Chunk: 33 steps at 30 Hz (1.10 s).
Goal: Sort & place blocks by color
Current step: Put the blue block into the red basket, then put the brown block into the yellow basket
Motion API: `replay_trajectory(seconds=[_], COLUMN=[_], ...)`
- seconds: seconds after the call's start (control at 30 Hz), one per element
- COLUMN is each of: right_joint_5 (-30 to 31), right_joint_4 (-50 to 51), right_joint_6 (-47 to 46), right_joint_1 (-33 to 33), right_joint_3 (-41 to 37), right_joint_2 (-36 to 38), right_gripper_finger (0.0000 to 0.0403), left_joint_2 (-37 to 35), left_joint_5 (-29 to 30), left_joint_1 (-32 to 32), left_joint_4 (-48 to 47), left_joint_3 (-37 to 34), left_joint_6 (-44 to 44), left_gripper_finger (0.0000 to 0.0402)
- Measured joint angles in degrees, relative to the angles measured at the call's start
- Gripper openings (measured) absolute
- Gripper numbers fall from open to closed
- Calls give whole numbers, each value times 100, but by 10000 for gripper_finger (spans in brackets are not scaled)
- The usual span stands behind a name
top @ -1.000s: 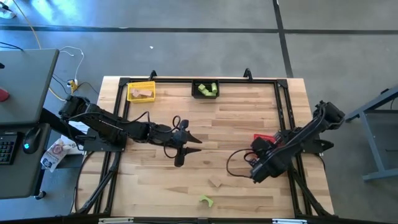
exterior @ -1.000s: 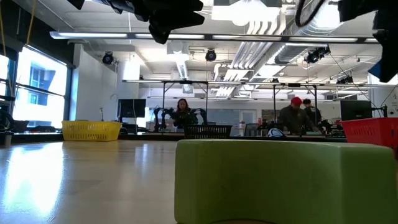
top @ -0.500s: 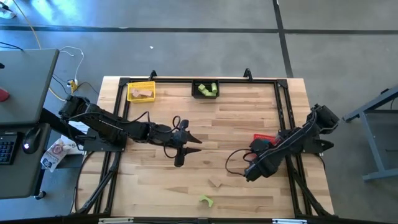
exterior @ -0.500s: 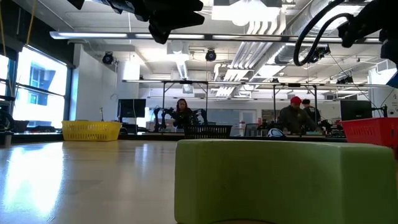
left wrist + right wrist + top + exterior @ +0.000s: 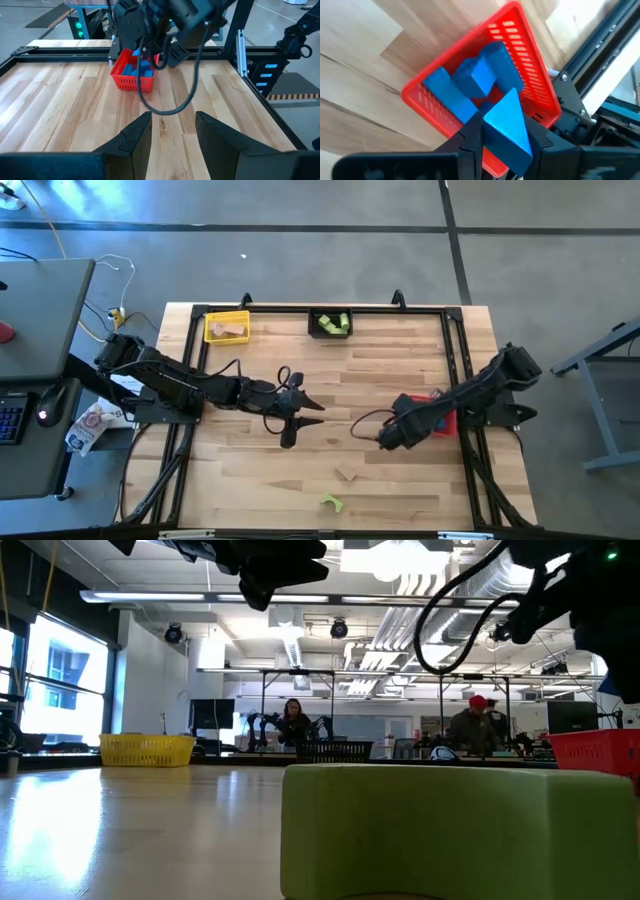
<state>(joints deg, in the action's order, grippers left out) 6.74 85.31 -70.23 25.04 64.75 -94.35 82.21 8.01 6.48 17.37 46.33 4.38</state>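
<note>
Now you see the wooden bench from above, with a black frame around it and both dark arms reaching in over it. Your left arm lies across the left half, and its left claw hangs over the bare wood near the middle of the bench; its two fingers stand apart and nothing is between them. Your right arm comes in from the right edge, and the right claw is over the red bin. In the right wrist view this claw is clamped on a blue wedge block, which sits between the two fingers above the red bin.

Three bins stand on the bench. The red one at the right holds several blue blocks. The yellow bin at the far left corner holds a tan block. The black bin, at the far edge near the middle, holds light green blocks.

Two blocks lie loose on the near side of the bench: a tan wooden block and, a little nearer to the front edge, a light green block. This green block fills the front of the low view. In the room behind the bench, people stand at other benches.
</note>
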Motion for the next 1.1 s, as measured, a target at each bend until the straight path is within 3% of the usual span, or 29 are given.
replay_trajectory(seconds=[0.43, 0.67, 0.87, 1.1], right_joint_5=[-439, -426, -56, 121], right_joint_4=[-222, -165, 68, -4], right_joint_6=[1106, 1246, 1199, 1117], right_joint_1=[-720, -817, -813, -781], right_joint_3=[0, 0, 0, 0], right_joint_2=[0, 0, 0, 0], right_gripper_finger=[71, 112, 154, 169], left_joint_2=[0, 0, 0, 0], left_joint_5=[3, 4, 7, 15], left_joint_1=[-1, 0, 0, 74], left_joint_4=[-2, -4, -4, -186], left_joint_3=[0, 0, 0, 2], left_joint_6=[2, 15, 13, 206], left_gripper_finger=[141, 141, 141, 141])
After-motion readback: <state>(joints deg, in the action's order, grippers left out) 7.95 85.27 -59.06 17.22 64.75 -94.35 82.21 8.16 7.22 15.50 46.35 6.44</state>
